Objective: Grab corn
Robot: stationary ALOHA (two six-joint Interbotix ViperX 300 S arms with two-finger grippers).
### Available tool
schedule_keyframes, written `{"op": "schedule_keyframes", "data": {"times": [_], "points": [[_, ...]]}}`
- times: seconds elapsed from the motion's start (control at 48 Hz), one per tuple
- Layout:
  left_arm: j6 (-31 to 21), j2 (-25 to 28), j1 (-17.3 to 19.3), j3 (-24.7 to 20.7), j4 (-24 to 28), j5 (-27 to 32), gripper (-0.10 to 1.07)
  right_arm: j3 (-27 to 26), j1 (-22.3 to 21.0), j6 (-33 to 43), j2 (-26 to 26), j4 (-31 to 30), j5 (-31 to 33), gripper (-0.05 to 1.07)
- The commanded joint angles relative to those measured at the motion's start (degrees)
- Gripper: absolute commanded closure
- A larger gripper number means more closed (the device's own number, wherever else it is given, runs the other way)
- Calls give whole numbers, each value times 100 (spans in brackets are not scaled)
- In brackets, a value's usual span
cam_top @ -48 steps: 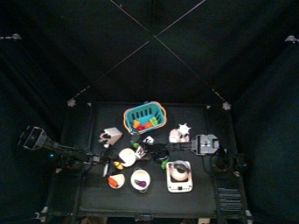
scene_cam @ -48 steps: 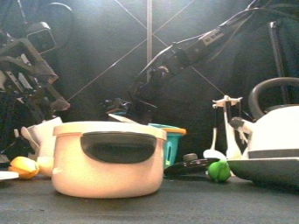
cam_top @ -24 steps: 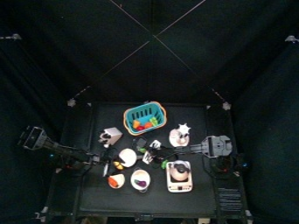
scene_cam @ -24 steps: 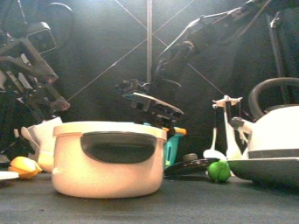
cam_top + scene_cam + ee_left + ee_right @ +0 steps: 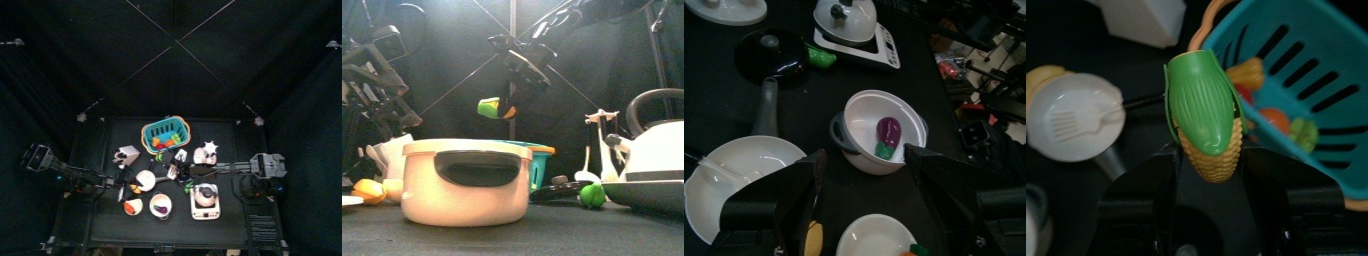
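Crosswise between its jaws, the right end effector (image 5: 1209,165) grasps the corn (image 5: 1205,113), green husk end pointing away.

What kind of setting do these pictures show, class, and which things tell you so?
Probably a robot test pen staged as a toy kitchen: black curtains enclose a small table crowded with a cream pot, a kettle and a teal basket, while the right gripper holds corn.

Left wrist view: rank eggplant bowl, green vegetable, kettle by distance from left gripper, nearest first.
1. Eggplant bowl: just ahead of the left gripper.
2. Green vegetable: farther out, beyond the bowl.
3. Kettle: farthest, at the back.
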Motion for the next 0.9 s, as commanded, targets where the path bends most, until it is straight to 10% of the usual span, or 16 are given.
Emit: {"op": "schedule_keyframes", "data": {"times": [0.0, 0.417, 0.875], "points": [[0, -18, 18, -88, 0, -18, 1, -299, -281, 0, 105, -158, -176, 49], [0, -9, 18, -62, 9, -18, 1, -519, -870, -9, 527, -141, -299, 43], [-9, -9, 18, -114, 0, -26, 1, -272, 88, -9, 220, 70, -352, 43]]}}
